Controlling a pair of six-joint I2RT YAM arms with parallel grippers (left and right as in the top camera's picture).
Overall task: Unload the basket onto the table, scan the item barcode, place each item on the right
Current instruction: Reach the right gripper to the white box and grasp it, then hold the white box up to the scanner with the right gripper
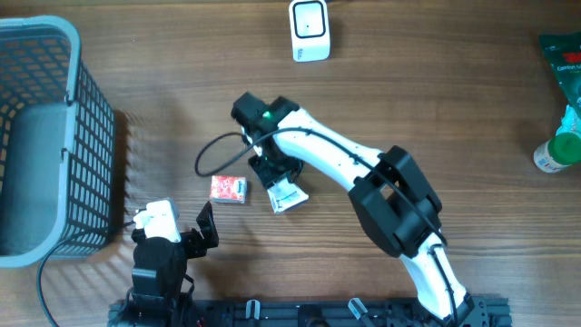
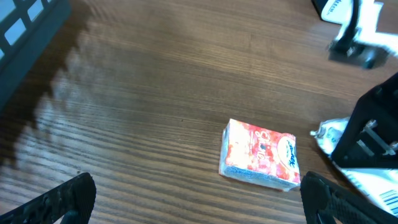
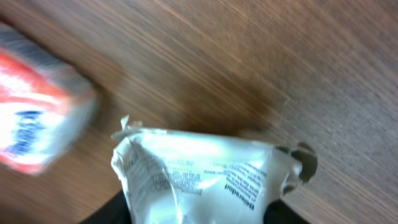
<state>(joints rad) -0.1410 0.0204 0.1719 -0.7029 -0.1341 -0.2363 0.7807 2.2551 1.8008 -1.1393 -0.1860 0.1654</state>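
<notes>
The right hand (image 1: pixel 277 173) is low over the desk (image 1: pixel 436 91) with a white crinkled film pouch with black print (image 3: pixel 199 180) directly beneath it and filling the space between its dark fingers; the fingers are holding it. The pouch is held just off the wood, its torn-looking top corner pointing away from the hand's palm. It looks light, soft and slick, so it would likely fold or slide under a shallow pinch; a hold across the flat body near one edge, clear of the printed panel where a barcode would sit, seems safest. Just beside the hand, on its far side from the arm, lies a small red-and-white paper packet (image 1: pixel 229 188), close to the pouch but apart from it. Well beyond the hand stands a white box-shaped scanner (image 1: pixel 310 30). The left hand (image 2: pixel 199 199) hangs spread wide, grasping nothing, near a grey mesh basket (image 1: pixel 91 154).
</notes>
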